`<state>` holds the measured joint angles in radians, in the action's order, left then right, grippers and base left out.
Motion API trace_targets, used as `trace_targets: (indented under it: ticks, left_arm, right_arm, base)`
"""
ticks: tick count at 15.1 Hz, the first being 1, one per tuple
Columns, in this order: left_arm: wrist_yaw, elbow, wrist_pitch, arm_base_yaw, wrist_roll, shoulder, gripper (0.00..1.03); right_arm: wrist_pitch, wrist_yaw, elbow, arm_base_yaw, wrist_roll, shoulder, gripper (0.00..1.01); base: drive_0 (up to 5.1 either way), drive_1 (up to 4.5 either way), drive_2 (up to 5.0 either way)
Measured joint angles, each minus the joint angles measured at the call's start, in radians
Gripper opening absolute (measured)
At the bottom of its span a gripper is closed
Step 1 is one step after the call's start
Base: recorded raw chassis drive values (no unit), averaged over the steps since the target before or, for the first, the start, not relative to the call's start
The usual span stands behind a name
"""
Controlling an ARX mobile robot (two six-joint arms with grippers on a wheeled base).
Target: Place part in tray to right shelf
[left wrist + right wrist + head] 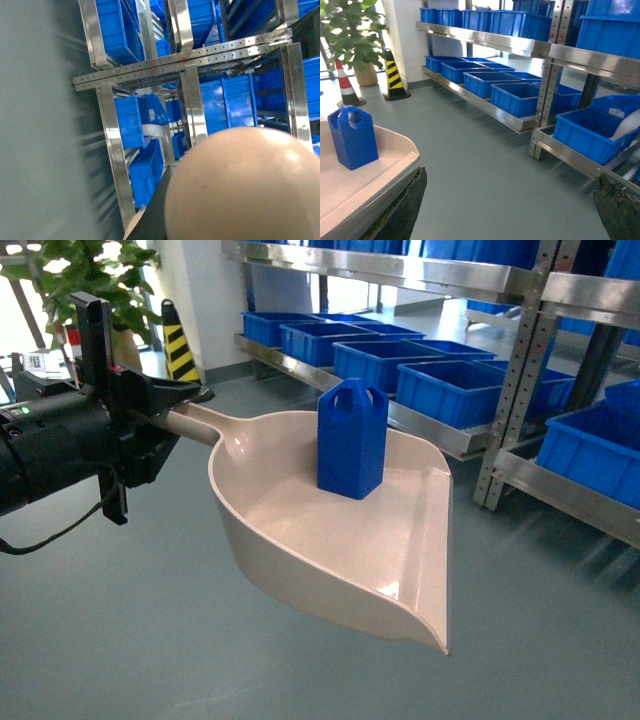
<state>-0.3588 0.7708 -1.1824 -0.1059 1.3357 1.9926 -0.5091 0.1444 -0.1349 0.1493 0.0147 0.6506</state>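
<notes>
At the centre of the head view: one large cream plastic dustpan-shaped tray (330, 540), raised curved sides, flat front lip toward the lower right of the frame, held clear above the grey floor (150, 640). Standing upright on its inner surface near the back wall: one small bright-blue faceted plastic part (352, 440) with an arched loop handle on top. The tray's long straight handle runs to the upper left into the black left gripper (160, 415), which is clamped around it. Upper right of the frame: a long stainless-steel shelf (440, 435) carrying a row of large open blue crates (455, 390). Upper left: a green potted plant (80, 280) and a yellow-and-black striped cone (178, 340).

Left wrist view: a rounded cream surface of the tray (240, 185) fills the lower right; behind it, steel shelf uprights and blue crates, blurred. The gripper's fingers are not distinguishable here.

Right wrist view: the blue part (352, 135) stands upright on the cream tray (380, 170) at the lower left of the frame. Two dark gripper fingers (405, 205) show at the lower left and lower right corners, spread wide apart, grasping nothing. Steel shelf (510, 120) with blue crates runs across the upper right.
</notes>
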Motion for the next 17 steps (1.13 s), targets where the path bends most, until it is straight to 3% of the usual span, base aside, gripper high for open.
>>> trace_targets:
  ticks: [17]
  left_arm:
    - [0.002,0.000,0.000,0.004,0.000,0.000,0.14]
  right_arm:
    - [0.000,0.000,0.000,0.000,0.000,0.000,0.98]
  base:
    - [-1.6,-1.63,-1.6]
